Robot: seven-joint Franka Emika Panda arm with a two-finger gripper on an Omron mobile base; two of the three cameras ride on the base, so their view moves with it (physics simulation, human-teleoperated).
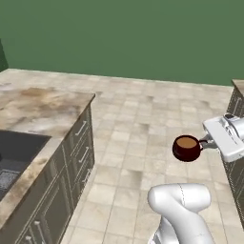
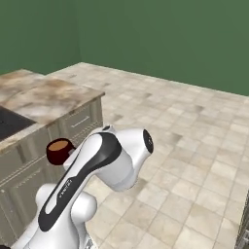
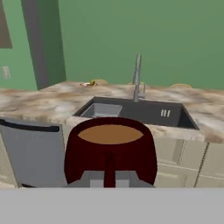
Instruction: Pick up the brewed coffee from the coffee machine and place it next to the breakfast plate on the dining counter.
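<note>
Maroon mug of brewed coffee [image 1: 186, 147] is off the machine and carried in mid-air over the tiled floor [image 1: 133, 157], level and full, with the jaws [image 1: 208, 142] pinched tight on its side handle. Pickup judged complete. Outstanding: transport to the dining counter [image 3: 52, 103] seen beyond the sink [image 3: 140, 111], then placement beside the plate, which cannot be clearly identified.

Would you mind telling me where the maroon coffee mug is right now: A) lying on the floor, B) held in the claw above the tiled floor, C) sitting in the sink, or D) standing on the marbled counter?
B: the maroon mug hangs by its handle from the claw over the tiled floor.
</note>
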